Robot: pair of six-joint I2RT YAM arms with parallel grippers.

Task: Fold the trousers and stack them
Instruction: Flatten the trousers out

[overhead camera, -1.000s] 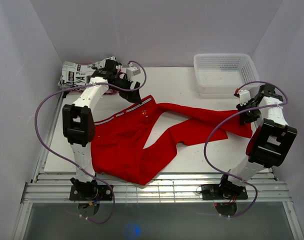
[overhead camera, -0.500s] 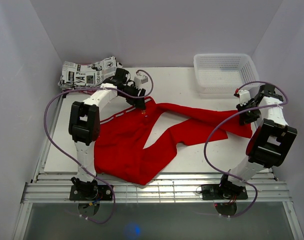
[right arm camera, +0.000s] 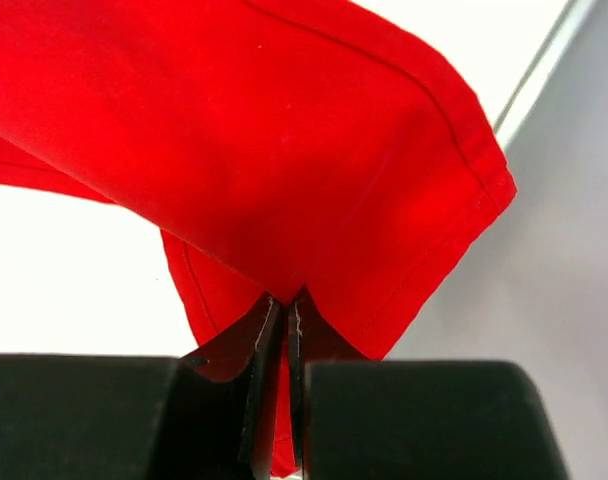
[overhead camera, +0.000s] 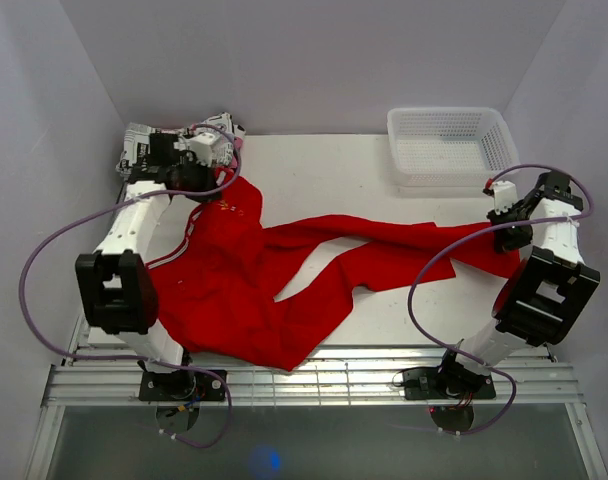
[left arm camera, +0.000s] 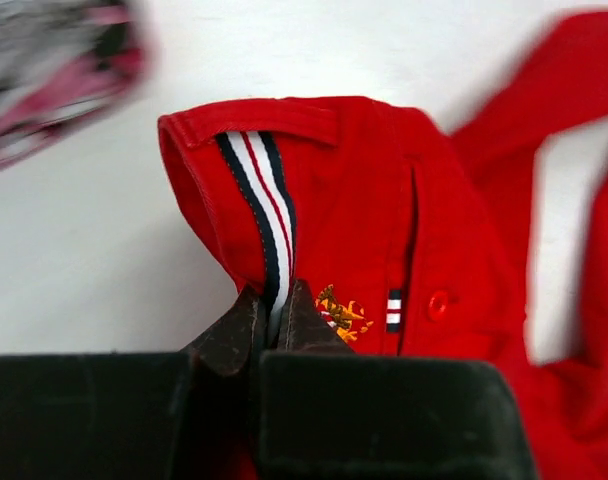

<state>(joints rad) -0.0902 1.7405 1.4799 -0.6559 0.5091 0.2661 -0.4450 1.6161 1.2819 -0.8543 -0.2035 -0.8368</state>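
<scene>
Red trousers (overhead camera: 274, 290) are lying across the table (overhead camera: 334, 170), with the waist at far left, the legs running right and the seat bunching toward the near edge.

Left side: a second ago the left gripper (left arm camera: 274, 310) was hanging wide open over the waist near mid-table. Now it's clamping the waistband (left arm camera: 254, 115) right at the striped side tape (left arm camera: 259, 190), jaws pinched tight on cloth. It's also dragging that corner out to the far-left back, just beside the newsprint garment (overhead camera: 144, 150). The wrist view is showing the band lifting off the table in a hooded fold.

Middle: the legs are straightening compared with before, but the slack isn't all out. The two legs are still splaying apart, with a gap of bare table between them.

Right side: the right gripper (right arm camera: 284, 300) is holding a leg end just inside the hem (right arm camera: 464, 200), jaws shut on fabric, same as a second ago. The arm is sitting slightly further right. The basket (overhead camera: 449, 145) is sitting untouched at the back.

Read: both ends are now being held, so I'd say we're tensioning the garment lengthwise before a fold. No fold is made yet and the stacking is all still to do.
</scene>
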